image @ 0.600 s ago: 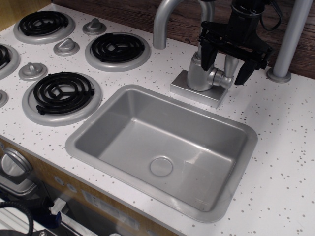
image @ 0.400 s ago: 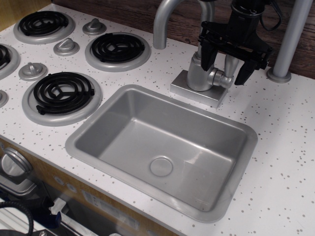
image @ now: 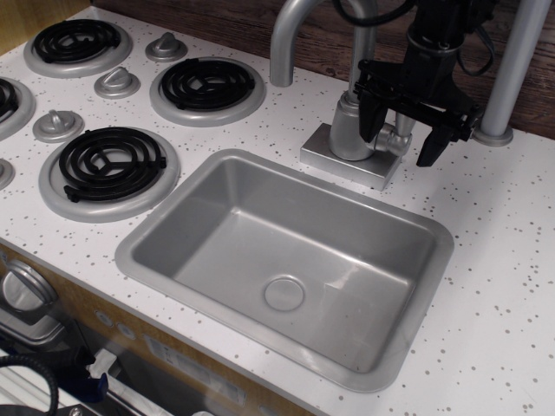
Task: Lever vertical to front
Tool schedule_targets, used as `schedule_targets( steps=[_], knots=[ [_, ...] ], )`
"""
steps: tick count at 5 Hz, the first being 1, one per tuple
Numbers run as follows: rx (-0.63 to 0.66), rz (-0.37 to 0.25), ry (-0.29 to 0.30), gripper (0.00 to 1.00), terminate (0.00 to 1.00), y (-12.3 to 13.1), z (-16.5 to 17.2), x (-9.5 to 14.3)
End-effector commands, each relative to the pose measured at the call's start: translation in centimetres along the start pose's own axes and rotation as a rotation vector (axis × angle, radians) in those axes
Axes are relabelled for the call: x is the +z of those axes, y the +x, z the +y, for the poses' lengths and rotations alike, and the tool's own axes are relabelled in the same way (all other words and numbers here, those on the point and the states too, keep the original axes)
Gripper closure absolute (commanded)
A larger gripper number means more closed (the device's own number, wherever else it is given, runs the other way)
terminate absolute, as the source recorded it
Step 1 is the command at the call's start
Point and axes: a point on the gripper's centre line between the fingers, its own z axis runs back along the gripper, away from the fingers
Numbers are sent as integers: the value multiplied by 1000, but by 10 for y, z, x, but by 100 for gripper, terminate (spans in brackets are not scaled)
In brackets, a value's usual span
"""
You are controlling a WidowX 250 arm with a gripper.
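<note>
The gripper straddles the upright lever, fingers spread apart. That placement likely prepares pulling it frontward.

Your counter, counted by kind.
You have one sink with one drain; one faucet spout and one lever; one gripper; three full black coil burners, with part of one more at the left edge; three cone knobs; one grey post at the back.
</note>
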Motion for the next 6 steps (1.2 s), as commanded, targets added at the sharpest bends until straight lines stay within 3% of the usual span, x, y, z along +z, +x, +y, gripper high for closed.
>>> schedule_targets(
  steps=[1, 4, 5, 6],
  knots=[
    [-14, -194, 9, 0, 0, 20, 3, 39],
    [-47, -297, 52, 0, 0, 36, 1, 43],
    [-42, -294, 60, 100, 0, 37, 1, 42],
    [-25, -262, 59, 100, 0, 31, 2, 39]
  ],
)
